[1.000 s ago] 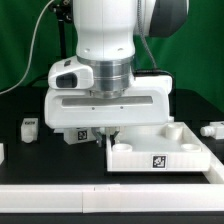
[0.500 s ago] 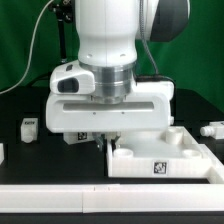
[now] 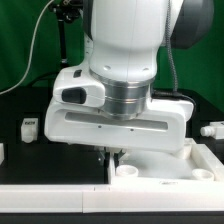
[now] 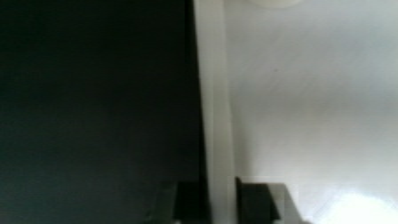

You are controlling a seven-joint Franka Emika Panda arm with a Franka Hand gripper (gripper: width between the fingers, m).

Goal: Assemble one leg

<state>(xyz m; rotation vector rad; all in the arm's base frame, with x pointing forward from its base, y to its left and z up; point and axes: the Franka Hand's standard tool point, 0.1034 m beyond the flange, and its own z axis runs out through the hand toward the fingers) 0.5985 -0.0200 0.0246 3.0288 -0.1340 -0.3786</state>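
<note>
A black counter [image 3: 35,165] carries the parts, and the big white arm [image 3: 125,45] fills most of the exterior view above it. The flat white tray [image 3: 172,172] lies low on the exterior view's right. The gripper [image 3: 112,156] is down at its near corner, and the wrist view shows the dark jaws clenched on either side of the tray's raised edge wall. The leg [image 3: 29,127], a small white post with a tag, lies on the counter well apart from the jaws, on the exterior view's left, untouched. A second leg [image 3: 210,129] lies far on the right.
</note>
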